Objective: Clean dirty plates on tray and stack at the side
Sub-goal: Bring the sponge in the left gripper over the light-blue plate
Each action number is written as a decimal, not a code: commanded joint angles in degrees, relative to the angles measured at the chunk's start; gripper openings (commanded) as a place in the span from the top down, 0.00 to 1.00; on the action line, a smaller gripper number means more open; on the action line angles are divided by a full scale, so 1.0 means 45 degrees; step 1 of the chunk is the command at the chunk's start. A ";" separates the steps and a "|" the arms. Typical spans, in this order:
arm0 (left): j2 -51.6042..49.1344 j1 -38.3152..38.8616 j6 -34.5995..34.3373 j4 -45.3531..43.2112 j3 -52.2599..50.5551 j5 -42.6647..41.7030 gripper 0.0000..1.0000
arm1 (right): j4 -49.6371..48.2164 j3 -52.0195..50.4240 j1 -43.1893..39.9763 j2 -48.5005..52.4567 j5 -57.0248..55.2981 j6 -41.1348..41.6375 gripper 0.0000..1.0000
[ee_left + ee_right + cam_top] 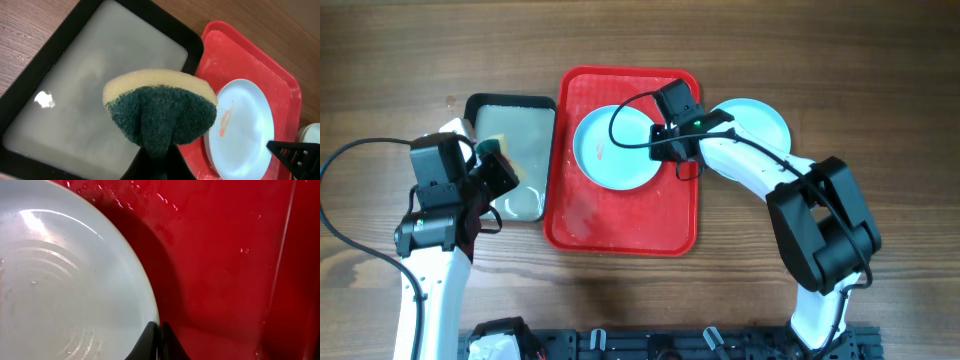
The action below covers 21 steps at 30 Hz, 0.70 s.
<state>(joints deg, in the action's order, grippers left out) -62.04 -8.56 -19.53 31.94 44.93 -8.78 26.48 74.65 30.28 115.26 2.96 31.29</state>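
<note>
plate: the round shallow pale aqua plate with a red smear (610, 150) lies in the far half of the large red rectangular plastic tray (620, 225), mid desk.
second plate: a round pale aqua plate (760, 120) sits on bare wood just right of the red tray, toward the far edge. I see no smears on it from overhead.
right gripper (158, 341): my fingers are nearly together, clamped on the smeared plate's right rim.
left gripper (498, 165): pinched on a yellow sponge with green scouring pad (160, 112), which hides my fingers. It hangs over the dark grey metal tray of cloudy water (100, 60), left of the red tray.
handling: I judge the plate stiff, light and breakable. Droplets on the red tray suggest it's wet, so slip risk.
grip point: rim only. It's too shallow and wide to take anywhere else.
orientation: eating face up. A shadow under the gripped rim suggests that side is raised slightly.
long axis: none, it's round. The smear streak runs roughly far-to-near, left of centre.
</note>
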 commanded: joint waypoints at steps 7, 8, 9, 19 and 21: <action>-0.0053 -0.0063 0.0301 -0.0029 -0.0083 -0.0389 0.96 | 0.0049 0.0005 -0.0053 -0.0622 -0.0092 -0.0685 0.81; -0.0053 -0.0063 0.0301 -0.0034 -0.0078 -0.0539 0.96 | 0.0039 0.0005 -0.0053 -0.0612 -0.0087 -0.0680 0.75; -0.0053 -0.0063 0.0306 -0.0034 -0.0078 -0.0568 0.96 | 0.0039 0.0005 -0.0053 -0.0612 -0.0087 -0.0680 0.68; -0.1734 0.0262 0.1307 0.2195 0.3172 -0.0709 0.96 | 0.0029 0.0005 -0.0053 -0.0612 -0.0078 -0.1010 0.51; -0.2861 0.0588 0.1579 0.3444 0.4809 -0.0709 0.96 | 0.0005 0.0005 -0.0053 -0.0612 -0.0078 -0.1010 0.50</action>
<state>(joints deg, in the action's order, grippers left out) -68.05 -8.05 -15.53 41.89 53.89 -10.79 26.79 74.67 30.22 114.39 2.92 27.73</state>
